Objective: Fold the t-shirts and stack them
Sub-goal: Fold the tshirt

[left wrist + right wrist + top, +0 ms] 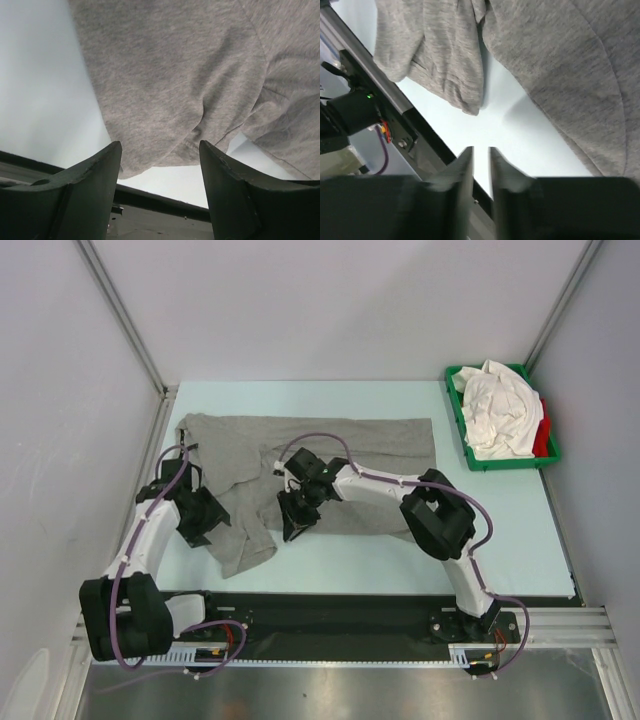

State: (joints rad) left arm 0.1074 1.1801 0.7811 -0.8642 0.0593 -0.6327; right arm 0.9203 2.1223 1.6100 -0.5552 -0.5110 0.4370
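A heather grey t-shirt (340, 445) lies spread across the middle of the table, with one flap hanging toward the near edge at the left (240, 545). My left gripper (205, 525) hovers at that flap's left side, and in its wrist view the left gripper (160, 145) is open, the grey cloth (175, 75) just beyond the tips and nothing between them. My right gripper (297, 525) sits over the shirt's near edge. Seen from its wrist, the right gripper (481, 150) has jaws a narrow gap apart, empty, above bare table with the grey shirt (560, 65) ahead.
A green tray (505, 464) stands at the back right holding crumpled white shirts (500, 410) and a red one (543, 435). The black base rail (330, 615) runs along the near edge. Aluminium frame posts and white walls bound the table.
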